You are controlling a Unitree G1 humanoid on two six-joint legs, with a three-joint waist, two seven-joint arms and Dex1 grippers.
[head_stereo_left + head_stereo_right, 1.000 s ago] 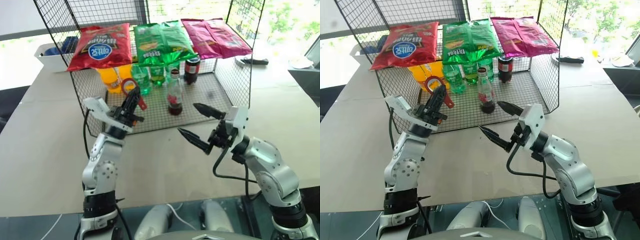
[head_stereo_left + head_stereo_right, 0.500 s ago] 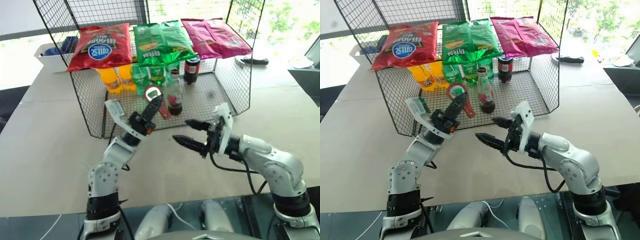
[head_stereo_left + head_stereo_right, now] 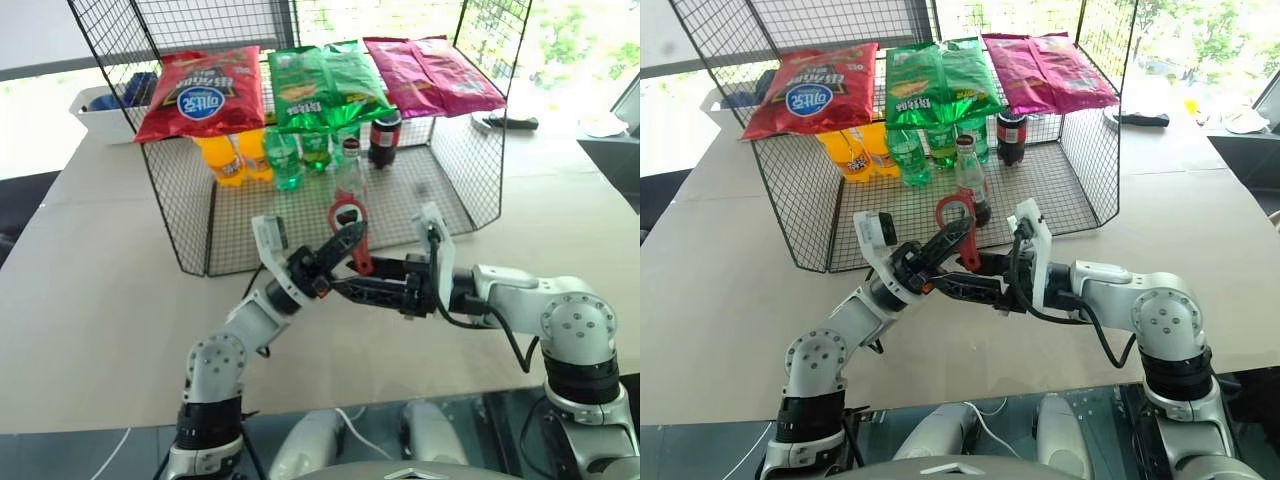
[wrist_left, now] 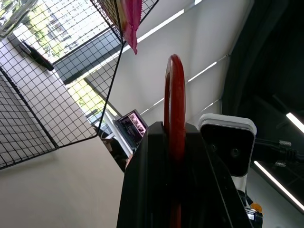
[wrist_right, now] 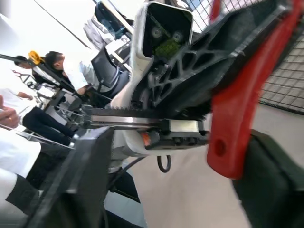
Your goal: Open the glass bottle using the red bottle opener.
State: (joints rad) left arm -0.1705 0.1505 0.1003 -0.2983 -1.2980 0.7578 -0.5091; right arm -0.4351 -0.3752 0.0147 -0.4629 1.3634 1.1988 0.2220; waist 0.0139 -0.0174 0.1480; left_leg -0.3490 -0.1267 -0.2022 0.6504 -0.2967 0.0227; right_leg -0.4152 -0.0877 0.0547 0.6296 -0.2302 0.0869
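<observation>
Your left gripper (image 3: 345, 240) is clamped tight on the red bottle opener (image 3: 351, 228), holding it by the handle with the ring head sticking up above the fingers. In the left wrist view you can see the opener (image 4: 175, 118) edge-on, pinched between the two black fingers. Your right gripper (image 3: 350, 288) points across toward the left one, its jaws parted around the opener's handle end, and from the right wrist view they sit on either side of the red tip (image 5: 235, 128) without clearly pinching it. The glass bottle (image 3: 971, 180) stands upright on the mesh floor of the wire rack (image 3: 810, 200), just behind the raised opener, cap on.
</observation>
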